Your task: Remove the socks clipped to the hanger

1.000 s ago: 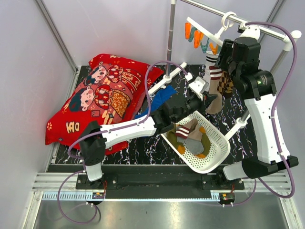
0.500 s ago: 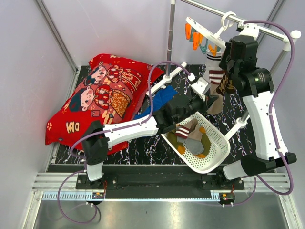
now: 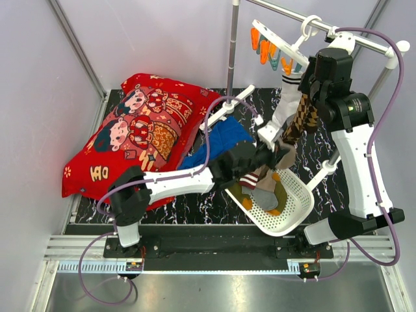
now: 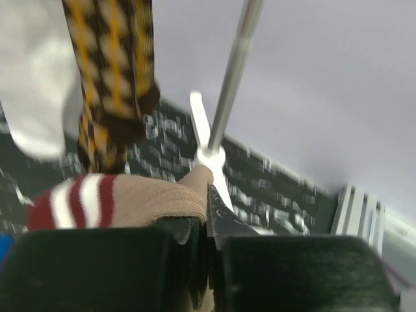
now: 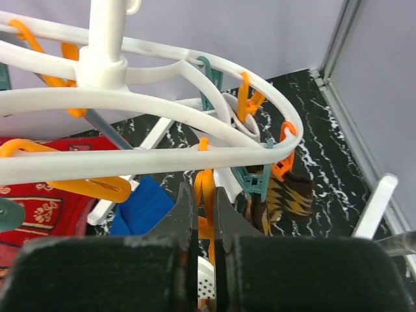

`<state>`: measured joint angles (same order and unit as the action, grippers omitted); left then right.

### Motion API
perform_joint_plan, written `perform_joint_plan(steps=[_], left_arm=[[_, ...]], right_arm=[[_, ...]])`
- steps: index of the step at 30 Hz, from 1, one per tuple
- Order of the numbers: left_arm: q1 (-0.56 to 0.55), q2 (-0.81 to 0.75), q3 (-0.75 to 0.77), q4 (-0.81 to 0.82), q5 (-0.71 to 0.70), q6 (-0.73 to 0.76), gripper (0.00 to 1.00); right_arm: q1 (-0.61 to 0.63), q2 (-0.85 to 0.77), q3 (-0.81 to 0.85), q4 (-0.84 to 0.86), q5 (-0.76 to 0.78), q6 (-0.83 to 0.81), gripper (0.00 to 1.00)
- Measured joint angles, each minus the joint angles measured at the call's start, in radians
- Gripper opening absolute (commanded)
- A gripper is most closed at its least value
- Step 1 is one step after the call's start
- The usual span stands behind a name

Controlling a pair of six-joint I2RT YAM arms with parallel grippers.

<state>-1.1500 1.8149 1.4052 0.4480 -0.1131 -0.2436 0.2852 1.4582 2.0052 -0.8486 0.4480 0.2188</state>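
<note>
**Both arms grip at the sock hanger**

The hanger point(image 5: 136, 97) hangs by its hook from a metal rail point(image 3: 279, 10) above the right rear part of the counter point(image 3: 188, 201). The right fingers point(image 5: 203, 193) are pressed together on an orange peg point(image 5: 205, 179) under the outer ring. Just beside it, a brown checked sock point(image 5: 286, 198) hangs under a teal peg point(image 5: 255, 179), next to a white sock point(image 3: 285, 104). Lower, the left fingers point(image 4: 207, 211) are closed and pinch a tan sock point(image 4: 130, 198) with red and white bands, above the white basket point(image 3: 300, 207). More socks point(image 3: 268, 195) lie in this basket. A red cushion point(image 3: 136, 130) and a blue cloth point(image 3: 224, 138) lie on the left.
</note>
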Motion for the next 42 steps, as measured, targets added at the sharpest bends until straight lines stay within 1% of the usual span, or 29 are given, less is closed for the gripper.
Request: perform_joint_plan(steps=[1,2,5,6,8,9,10,12,14,15,17,18,19,22,24,27,30,33,37,42], left_arm=[[-0.004,-0.006,-0.039,0.002,0.0,-0.009,0.12],[-0.01,-0.015,-0.082,0.003,-0.001,-0.019,0.2],[-0.028,-0.032,-0.192,0.003,-0.007,-0.051,0.31],[-0.031,-0.034,-0.217,0.003,-0.008,-0.058,0.35],[-0.041,-0.036,-0.266,0.003,-0.01,-0.077,0.4],[-0.044,-0.038,-0.284,0.008,-0.01,-0.084,0.46],[-0.046,-0.042,-0.303,0.014,-0.011,-0.091,0.5],[-0.047,-0.056,-0.332,0.02,-0.012,-0.101,0.57],[-0.05,-0.073,-0.347,0.022,-0.018,-0.107,0.62],[-0.051,-0.085,-0.354,0.022,-0.024,-0.112,0.71],[-0.061,-0.114,-0.365,0.018,-0.053,-0.114,0.77],[-0.068,-0.127,-0.369,0.017,-0.065,-0.114,0.83],[-0.078,-0.142,-0.373,0.019,-0.085,-0.116,0.91],[-0.105,-0.18,-0.394,0.021,-0.138,-0.122,0.99],[-0.118,-0.199,-0.407,0.012,-0.169,-0.125,0.99],[-0.141,-0.212,-0.408,-0.014,-0.264,-0.116,0.99],[-0.154,-0.212,-0.407,-0.027,-0.348,-0.08,0.99],[-0.154,-0.203,-0.368,-0.053,-0.393,-0.029,0.99],[-0.118,-0.169,-0.253,-0.06,-0.374,0.015,0.99],[-0.014,-0.123,-0.13,-0.053,-0.261,0.04,0.98]], right_arm=[[0.0,0.0,0.0,0.002,-0.006,0.011,0.0],[0.0,0.0,0.0,0.005,-0.016,0.026,0.0],[0.0,-0.001,0.0,0.012,-0.043,0.069,0.0],[0.0,-0.002,0.0,0.014,-0.051,0.087,0.0],[0.0,-0.008,-0.005,0.022,-0.072,0.124,0.0],[0.0,-0.013,-0.011,0.032,-0.082,0.145,0.0],[0.0,-0.021,-0.019,0.043,-0.095,0.163,0.0],[0.0,-0.033,-0.032,0.061,-0.11,0.196,0.0],[0.0,-0.042,-0.04,0.074,-0.121,0.218,0.0],[0.0,-0.046,-0.043,0.081,-0.126,0.23,0.0],[0.0,-0.049,-0.043,0.089,-0.138,0.248,0.0],[0.0,-0.05,-0.043,0.093,-0.144,0.254,0.0],[0.0,-0.05,-0.044,0.097,-0.149,0.261,0.0],[0.0,-0.053,-0.052,0.105,-0.156,0.279,0.0],[0.0,-0.057,-0.061,0.107,-0.156,0.292,0.0],[0.0,-0.062,-0.072,0.116,-0.156,0.317,0.0],[0.0,-0.065,-0.076,0.122,-0.161,0.341,0.0],[0.0,-0.068,-0.083,0.13,-0.174,0.365,0.0],[0.0,-0.07,-0.091,0.148,-0.196,0.391,0.0],[-0.001,-0.074,-0.104,0.17,-0.225,0.419,0.0]])
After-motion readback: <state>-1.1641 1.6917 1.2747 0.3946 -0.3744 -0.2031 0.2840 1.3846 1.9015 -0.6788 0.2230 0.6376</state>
